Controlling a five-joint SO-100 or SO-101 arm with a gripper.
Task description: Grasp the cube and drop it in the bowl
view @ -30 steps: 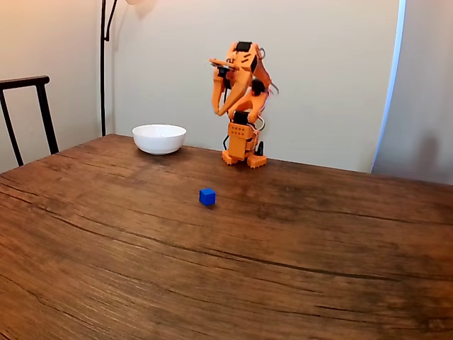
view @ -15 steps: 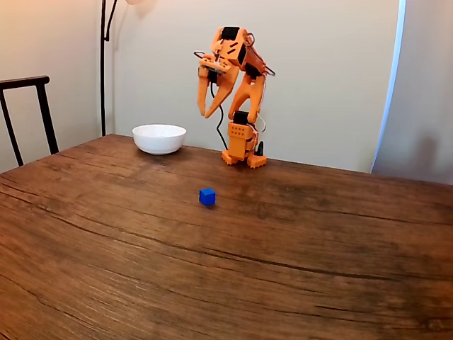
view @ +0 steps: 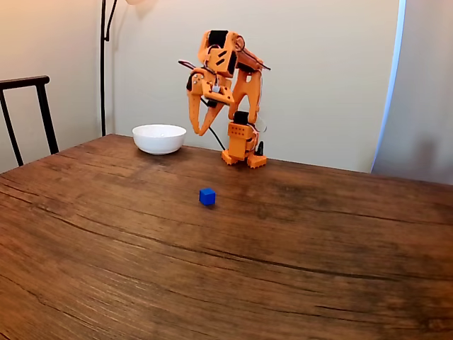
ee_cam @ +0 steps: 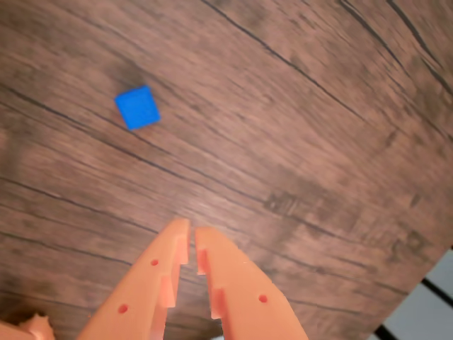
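Overhead, our hand (view: pixel 197 129) hangs high with its fingers nearly together, empty, aimed down toward the cube (view: pixel 207 196), which lies alone mid-surface (view: pixel 297 269), well apart from the bowl (view: pixel 159 138) by our base, presumably leaving approach room.

You'll see the small bright-blue cube (view: pixel 207 196) sitting flat on the wooden bench (view: pixel 226 269), well apart from the bowl (view: pixel 159 138), a shallow, plain white one standing upright near the far edge.
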